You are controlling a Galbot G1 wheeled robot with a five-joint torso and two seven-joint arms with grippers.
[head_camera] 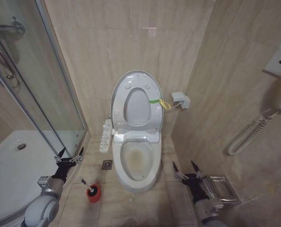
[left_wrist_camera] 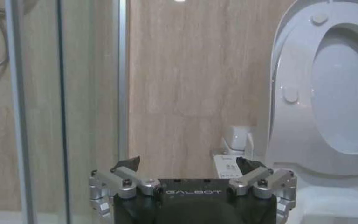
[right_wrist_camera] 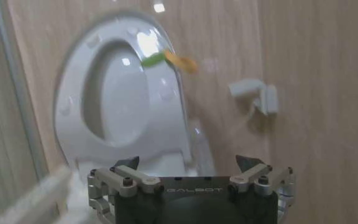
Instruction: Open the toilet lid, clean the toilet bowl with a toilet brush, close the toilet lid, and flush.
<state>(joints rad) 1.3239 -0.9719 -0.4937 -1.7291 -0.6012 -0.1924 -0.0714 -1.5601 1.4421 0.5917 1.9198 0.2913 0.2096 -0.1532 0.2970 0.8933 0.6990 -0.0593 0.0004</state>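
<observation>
Lid (head_camera: 131, 85) raised; one brush (head_camera: 91, 188); two open jaws.

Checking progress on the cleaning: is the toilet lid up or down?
Up. The toilet lid stands raised against the wall, leaving the stained toilet bowl exposed.

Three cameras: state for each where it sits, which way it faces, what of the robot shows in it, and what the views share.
Head view: high up, facing forward and down at the toilet bowl; left gripper and right gripper both open.
Left wrist view: low, facing the back wall and shower glass; its gripper shows.
Right wrist view: low, facing the back wall; its gripper shows.
Shared: all see the raised toilet lid.
</observation>
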